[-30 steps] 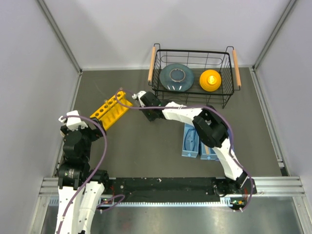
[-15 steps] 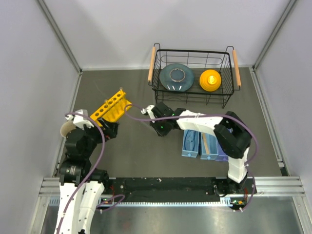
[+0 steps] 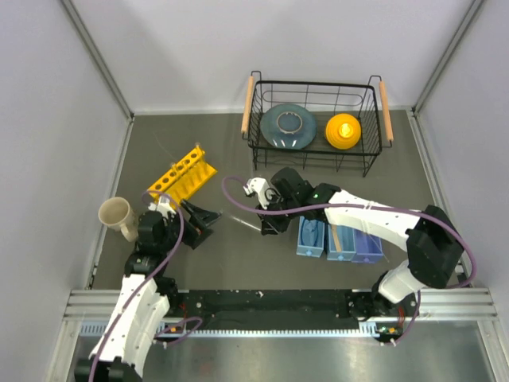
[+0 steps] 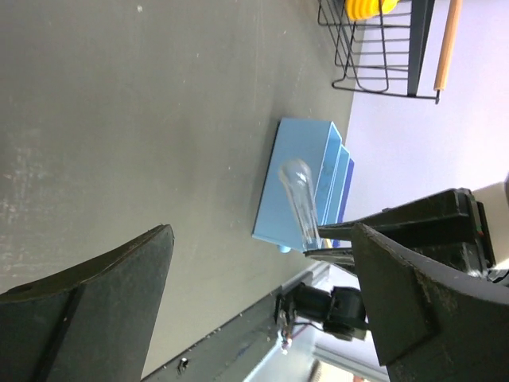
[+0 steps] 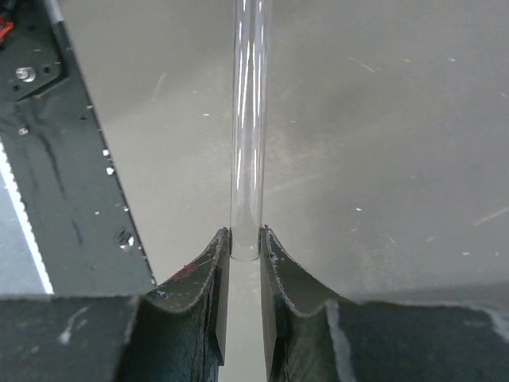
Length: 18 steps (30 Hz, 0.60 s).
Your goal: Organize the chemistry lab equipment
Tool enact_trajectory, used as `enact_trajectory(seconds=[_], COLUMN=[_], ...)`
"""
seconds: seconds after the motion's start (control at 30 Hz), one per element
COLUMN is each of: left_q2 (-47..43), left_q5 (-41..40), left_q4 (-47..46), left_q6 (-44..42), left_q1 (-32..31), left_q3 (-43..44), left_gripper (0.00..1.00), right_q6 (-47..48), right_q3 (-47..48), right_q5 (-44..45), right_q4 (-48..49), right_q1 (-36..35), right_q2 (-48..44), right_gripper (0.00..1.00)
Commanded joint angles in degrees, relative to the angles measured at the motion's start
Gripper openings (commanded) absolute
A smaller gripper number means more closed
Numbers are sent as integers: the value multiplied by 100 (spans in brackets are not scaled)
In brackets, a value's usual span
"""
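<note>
Right claw (image 3: 265,227): clamped on one end of a clear glass tube (image 5: 246,119). The wrist view shows both fingers pressed against its sides.
Tube: held low over the table (image 3: 238,151), its free end pointing towards the left arm. It lies between the two claws, near the middle of the table.
Left claw (image 3: 207,228): spread wide and holding nothing. It faces the tube's rounded tip (image 4: 301,203), which stands apart from both of its fingers.
Rack (image 3: 181,177): yellow, resting aslant on the table left of centre, just beyond the left claw. Whether its holes hold anything cannot be told.
Bins (image 3: 305,253): three blue bins side by side, touching, right of centre on the near half of the table.
Left bin: holds a blue-rimmed shape that looks like the glasses (image 3: 310,235).
Middle bin: holds the tan clamp (image 3: 335,237), lying lengthwise.
Right bin: partly covered by the right arm, so its contents cannot be told.
Basket (image 3: 314,83): black wire with a wooden handle at each end, at the far edge of the table.
Basket contents: a grey-blue dish (image 3: 288,126) on the left and a yellow cone (image 3: 343,131) on the right, apart from each other.
Cup (image 3: 116,213): tan, at the table's left edge beside the left arm. Its inside is not clear enough to judge.
</note>
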State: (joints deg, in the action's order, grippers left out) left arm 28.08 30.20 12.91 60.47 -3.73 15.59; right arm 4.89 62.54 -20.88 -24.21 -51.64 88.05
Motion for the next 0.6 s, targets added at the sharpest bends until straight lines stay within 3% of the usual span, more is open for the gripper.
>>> enact_trajectory(seconds=[0.0,0.27,0.4,0.57], left_q2=[609,1086,1069,1077], left_q5=[828,1182,1252,1340], left_q4=[-1571,-2292,-2389,-2389], left_q6=[685,888,914,914], left_q1=[30,30,30,30], left_q3=[-197,-373,-452,-522], left_gripper=[98,87,69,56], right_q6=[162,206,215,223], right_q3=[-163,-225,-234,-234], right_q5=[-838,-1137,-1155,-1181], right_q4=[294,329,364,364], right_q1=[-48,-48,-48,-57], right_q2=[-359,-403,-403,-394], right_gripper=[17,17,17,17])
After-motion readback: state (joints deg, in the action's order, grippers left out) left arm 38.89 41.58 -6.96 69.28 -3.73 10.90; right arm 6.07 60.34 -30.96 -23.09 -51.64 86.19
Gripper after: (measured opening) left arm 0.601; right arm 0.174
